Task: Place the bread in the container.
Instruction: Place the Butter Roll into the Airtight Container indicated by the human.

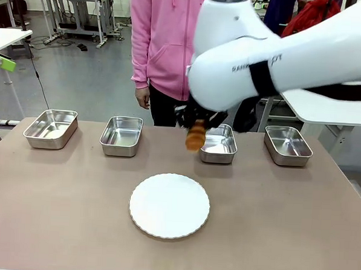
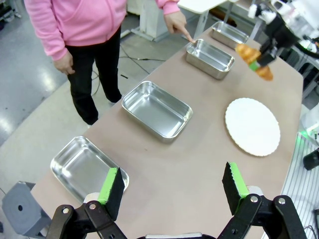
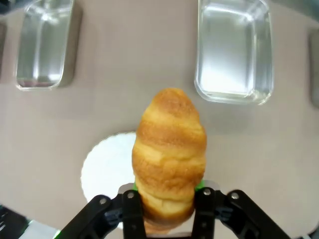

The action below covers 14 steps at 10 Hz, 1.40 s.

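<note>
The bread, a golden-brown croissant, hangs upright above the table with my right gripper shut on its top end. In the right wrist view the bread stands between the black fingers. It hovers by the near left rim of the container, the third steel pan from the left, which lies ahead to the right in the right wrist view. The person's finger points at that container. My left gripper hangs open over the table's left end, holding nothing.
Three more steel pans stand in the same row. A round white plate lies at the table's middle near me. The person in a pink hoodie stands at the far edge.
</note>
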Each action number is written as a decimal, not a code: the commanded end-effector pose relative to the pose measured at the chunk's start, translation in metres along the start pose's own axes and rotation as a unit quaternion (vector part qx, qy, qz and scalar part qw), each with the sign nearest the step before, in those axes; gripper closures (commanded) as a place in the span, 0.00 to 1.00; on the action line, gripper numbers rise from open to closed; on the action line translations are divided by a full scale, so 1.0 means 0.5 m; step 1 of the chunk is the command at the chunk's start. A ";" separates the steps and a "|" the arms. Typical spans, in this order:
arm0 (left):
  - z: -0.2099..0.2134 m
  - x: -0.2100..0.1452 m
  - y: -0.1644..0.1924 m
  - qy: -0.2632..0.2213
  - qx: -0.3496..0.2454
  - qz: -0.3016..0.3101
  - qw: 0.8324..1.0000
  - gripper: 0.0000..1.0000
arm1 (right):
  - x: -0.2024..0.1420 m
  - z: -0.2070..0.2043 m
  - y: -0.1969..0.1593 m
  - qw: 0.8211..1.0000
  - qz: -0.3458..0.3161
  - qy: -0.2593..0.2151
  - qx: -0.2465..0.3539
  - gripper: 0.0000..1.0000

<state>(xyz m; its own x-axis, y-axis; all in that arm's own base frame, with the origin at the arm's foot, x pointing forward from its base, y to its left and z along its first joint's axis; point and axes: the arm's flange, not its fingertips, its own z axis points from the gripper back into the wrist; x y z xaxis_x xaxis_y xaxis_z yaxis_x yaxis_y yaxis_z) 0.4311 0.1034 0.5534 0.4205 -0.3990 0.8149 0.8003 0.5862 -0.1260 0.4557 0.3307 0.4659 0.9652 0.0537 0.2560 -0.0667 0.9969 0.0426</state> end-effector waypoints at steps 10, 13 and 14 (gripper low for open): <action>0.002 0.000 -0.002 -0.002 -0.003 0.000 1.000 0.00 | 0.222 -0.234 -0.193 0.991 0.110 0.042 0.057 0.60; 0.002 0.000 -0.002 -0.002 -0.003 0.000 1.000 0.00 | 0.234 -0.250 -0.202 0.992 0.105 0.034 0.055 0.60; 0.002 0.000 -0.002 -0.002 -0.003 0.000 1.000 0.00 | 0.238 -0.248 -0.204 0.992 0.104 0.034 0.057 0.60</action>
<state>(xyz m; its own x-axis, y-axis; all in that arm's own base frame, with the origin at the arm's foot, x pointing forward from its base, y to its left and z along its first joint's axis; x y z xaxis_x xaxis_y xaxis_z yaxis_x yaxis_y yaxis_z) 0.4312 0.1034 0.5533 0.4208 -0.3989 0.8147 0.8002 0.5863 -0.1263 0.5998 0.2468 0.3702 0.9496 0.2520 0.1866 -0.2720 0.9580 0.0904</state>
